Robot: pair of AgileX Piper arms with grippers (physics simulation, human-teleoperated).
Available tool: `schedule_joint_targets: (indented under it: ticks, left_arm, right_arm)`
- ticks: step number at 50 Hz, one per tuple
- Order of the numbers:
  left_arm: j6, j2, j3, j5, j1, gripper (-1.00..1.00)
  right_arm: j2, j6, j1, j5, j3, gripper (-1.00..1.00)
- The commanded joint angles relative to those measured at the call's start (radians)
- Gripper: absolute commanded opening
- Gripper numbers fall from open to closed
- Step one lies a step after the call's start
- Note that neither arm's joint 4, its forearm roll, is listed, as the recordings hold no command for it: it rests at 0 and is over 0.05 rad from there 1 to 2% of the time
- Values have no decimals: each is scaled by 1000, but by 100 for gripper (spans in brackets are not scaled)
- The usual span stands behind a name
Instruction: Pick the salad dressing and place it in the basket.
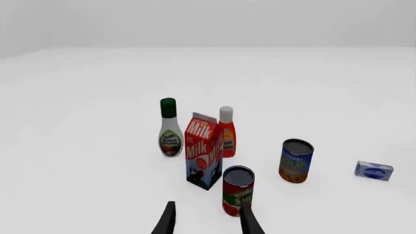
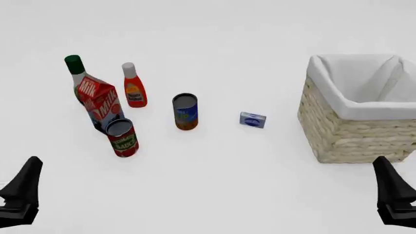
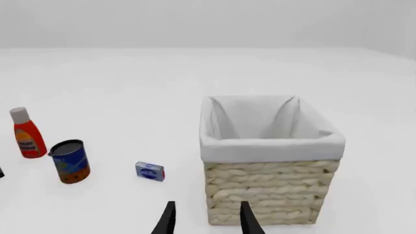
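The salad dressing (image 1: 170, 129) is a tall pale bottle with a dark green cap, standing upright at the far left of the grocery group. In the front view the salad dressing (image 2: 76, 72) is partly hidden behind the milk carton (image 2: 99, 103). The wicker basket (image 2: 351, 136) with white lining stands at the right, and in the right wrist view the basket (image 3: 273, 190) is close ahead. My left gripper (image 1: 208, 224) is open, short of the groceries and holding nothing. My right gripper (image 3: 206, 223) is open just before the basket. Both sit low in the front view, left gripper (image 2: 26, 185) and right gripper (image 2: 390, 187).
A red bottle with a white cap (image 2: 134, 90) stands right of the dressing. A red can (image 2: 122, 137) sits in front of the milk carton, nearest my left gripper. A blue and orange can (image 2: 185, 112) and a small blue box (image 2: 252, 119) lie between the groceries and the basket.
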State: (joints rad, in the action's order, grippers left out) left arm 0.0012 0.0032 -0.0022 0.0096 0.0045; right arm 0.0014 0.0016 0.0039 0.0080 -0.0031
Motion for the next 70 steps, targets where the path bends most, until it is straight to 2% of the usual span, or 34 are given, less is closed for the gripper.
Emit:
schedule_joint_targets:
  ticks: [1, 7, 8, 11, 13, 16, 20, 22, 24, 25, 30, 39, 41, 43, 48, 51, 59, 63, 65, 70]
  left_arm:
    - [8, 3, -12, -6, -10, 100]
    - [9, 45, -28, -32, -15, 100]
    - [-6, 143, -40, -94, 2, 100]
    - [25, 218, -66, -145, 8, 100]
    - [31, 293, -106, -182, 5, 100]
    - [51, 426, -224, -208, 8, 100]
    - [16, 587, -357, -235, 19, 100]
    - [26, 611, -379, -243, 24, 100]
    - [83, 656, -426, -259, 36, 100]
    - [104, 685, -455, -258, 36, 100]
    - [82, 802, -579, -215, 18, 100]
    - [105, 978, -809, -137, 11, 100]
    - [102, 999, -832, -129, 13, 100]
    - [84, 1081, -922, -100, 32, 100]
    - [122, 1185, -1039, -77, 65, 100]
    - [93, 1243, -1116, -42, 70, 100]
    - [118, 1341, -1217, -38, 124, 100]
    - [98, 1392, -1270, -18, 142, 100]
    - [63, 1429, -1313, 5, 144, 100]
    - [58, 1504, -1380, 17, 166, 100]
  right_arm:
    - [0, -10, -8, 4, -15, 100]
    - [0, -26, -12, 8, -18, 100]
    - [3, -17, -8, 7, -26, 100]
    - [2, -16, -4, 3, -33, 100]
    - [1, -18, -1, -1, -38, 100]
    - [0, -25, 9, -4, -46, 100]
    - [1, -23, 12, -7, -50, 100]
    - [1, -23, 13, -8, -49, 100]
    - [0, -22, 14, -12, -49, 100]
    - [0, -18, 16, -17, -51, 100]
    - [-1, -17, 20, -16, -50, 100]
    - [0, -16, 33, -18, -49, 100]
    - [0, -17, 35, -19, -49, 100]
    - [0, -16, 40, -21, -51, 100]
    - [0, -16, 43, -25, -46, 100]
    - [0, -18, 43, -24, -44, 100]
    - [0, -23, 42, -16, -45, 100]
    - [0, -26, 44, -14, -47, 100]
    - [0, -28, 47, -14, -46, 100]
    - [1, -25, 54, -16, -41, 100]
